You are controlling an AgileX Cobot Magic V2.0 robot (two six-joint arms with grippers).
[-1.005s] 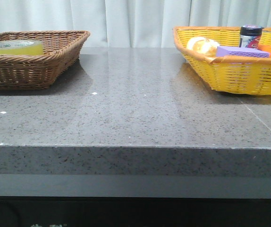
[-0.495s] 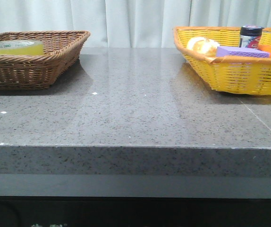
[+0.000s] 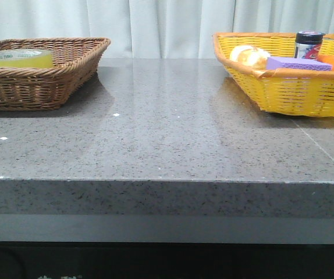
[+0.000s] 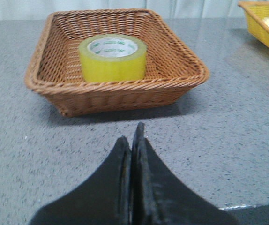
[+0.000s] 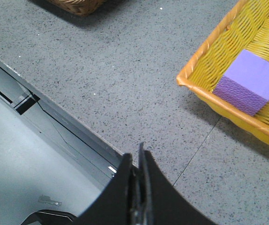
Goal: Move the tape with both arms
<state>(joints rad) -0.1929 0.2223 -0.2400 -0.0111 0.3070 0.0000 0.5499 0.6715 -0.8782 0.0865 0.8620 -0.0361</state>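
Wicker-brown basket (image 4: 55,82) at 10 o'clock on the granite counter (image 3: 173,139) holds the tape (image 4: 113,58) flat and untouched, nothing having shifted over the last second; left gripper (image 4: 130,140) and right gripper (image 5: 135,161), jaws closed empty, have 0 contact, so transfer remains unstarted.

Left gripper (image 4: 132,154) and right gripper (image 5: 137,176) each show two flat, matte-black fingers that widen toward the base, slightly rough-textured, tapering to thin, pointed tips. No markings visible.
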